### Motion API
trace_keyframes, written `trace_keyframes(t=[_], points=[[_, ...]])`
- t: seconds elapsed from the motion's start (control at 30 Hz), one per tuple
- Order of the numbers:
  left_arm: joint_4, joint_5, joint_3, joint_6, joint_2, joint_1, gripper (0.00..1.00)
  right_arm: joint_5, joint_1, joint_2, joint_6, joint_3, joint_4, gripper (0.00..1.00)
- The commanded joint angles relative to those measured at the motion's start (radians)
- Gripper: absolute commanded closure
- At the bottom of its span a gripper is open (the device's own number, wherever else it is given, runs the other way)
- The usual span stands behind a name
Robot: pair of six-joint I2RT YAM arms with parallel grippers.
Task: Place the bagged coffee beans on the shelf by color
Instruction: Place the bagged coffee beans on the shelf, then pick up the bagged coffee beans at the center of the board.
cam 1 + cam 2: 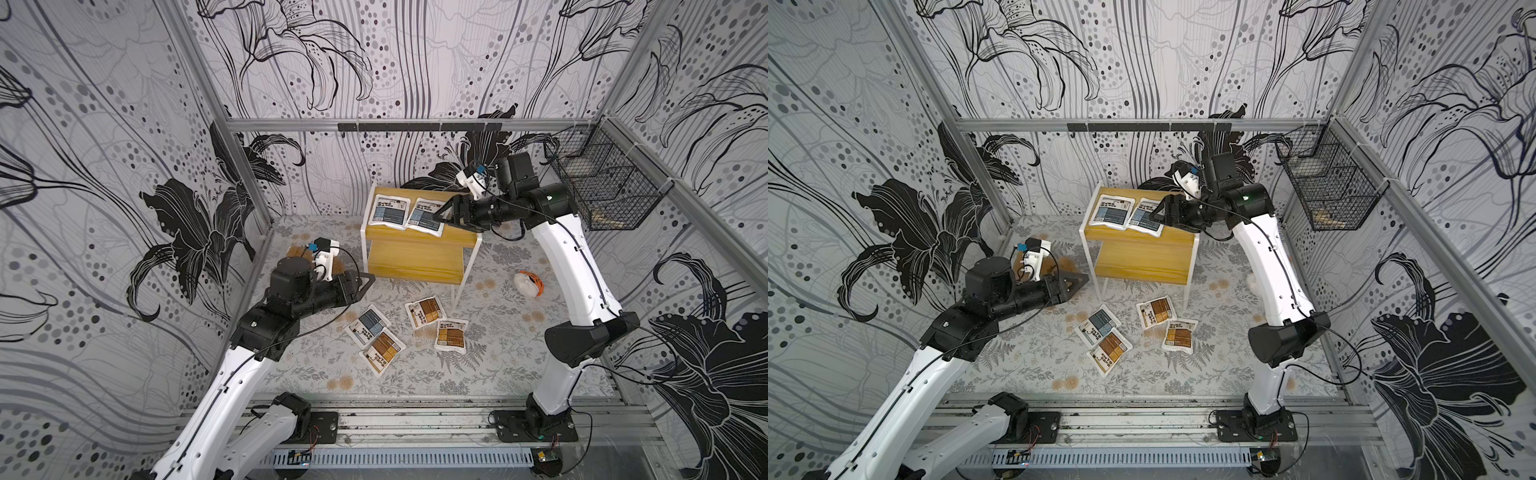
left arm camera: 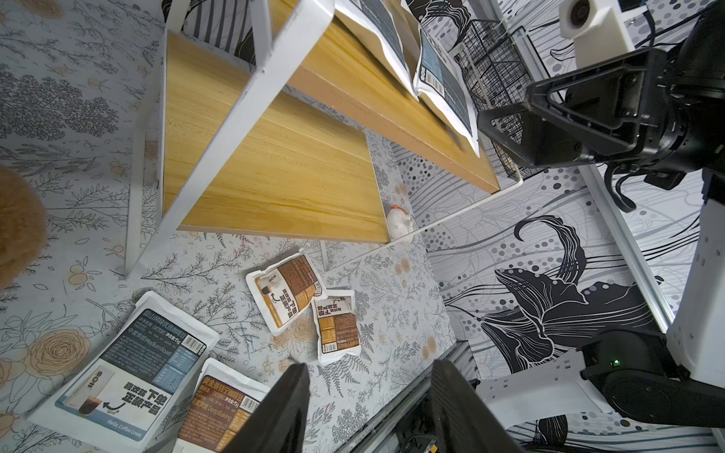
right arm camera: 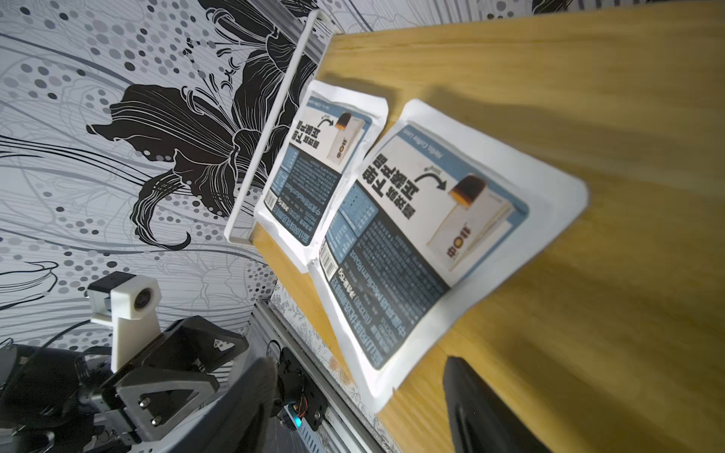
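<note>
1. The shelf [image 1: 415,259] is two yellow wood-grain boards on thin white metal legs. Its top board lies right under the right gripper [image 1: 438,219], and its lower board is bare.
2. The right gripper's jaws are spread and hold nothing. In the right wrist view one dark finger [image 3: 482,400] stands over the board and the other hangs off its edge.
3. Between those fingers lies a corner of the near blue-grey pouch [image 3: 412,243], flat on the board. It is white and slightly crinkled, with a barcode and bold black Chinese lettering.
4. Just past it from the fingertips, touching its edge, lies the far blue-grey pouch [image 3: 314,168] with the same label.
5. The left gripper [image 1: 368,280] hangs in the air beside the lower board, jaws apart and empty.
6. Below the left gripper lies the floor blue-grey pouch [image 2: 129,364], which reads "Medium Roast" and "Hello, Coffee Lover."
7. The brown pouch [image 2: 223,412] touches it and reads "Deep Baking".
8. Farther ahead of those fingers, two more brown-orange pouches [image 2: 286,290] meet at a corner on the grey floral cloth [image 1: 519,374].
9. Behind the right gripper's wrist a black wire basket [image 1: 602,191] hangs on the wall. Something pale lies in its bottom, but I cannot tell what.
10. A round white-and-orange toy [image 1: 528,283] sits on the cloth, and a brown fuzzy plush [image 2: 15,223] is beside the left gripper.
</note>
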Motion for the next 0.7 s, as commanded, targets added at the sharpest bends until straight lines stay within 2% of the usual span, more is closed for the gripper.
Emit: trace_keyframes(t=[0.0,0.17,0.37,0.53,0.67], points=[[0.023,-0.004,-0.008,-0.004,-0.021,0.005,0.42,0.03,-0.006,-0.024,0.007,0.028,-0.005,0.23],[0.041,-0.012,-0.016,-0.034,-0.027,0.006,0.4,0.045,-0.006,-0.064,0.013,0.014,0.032,0.1],[0.082,-0.079,-0.083,-0.12,-0.079,0.005,0.38,0.044,-0.003,-0.192,0.016,-0.084,0.109,0.08],[0.092,-0.157,-0.2,-0.184,-0.143,0.006,0.37,0.002,0.019,-0.373,0.055,-0.333,0.233,0.08],[0.074,-0.225,-0.276,-0.195,-0.154,0.006,0.31,0.026,0.128,-0.515,0.094,-0.586,0.34,0.08]])
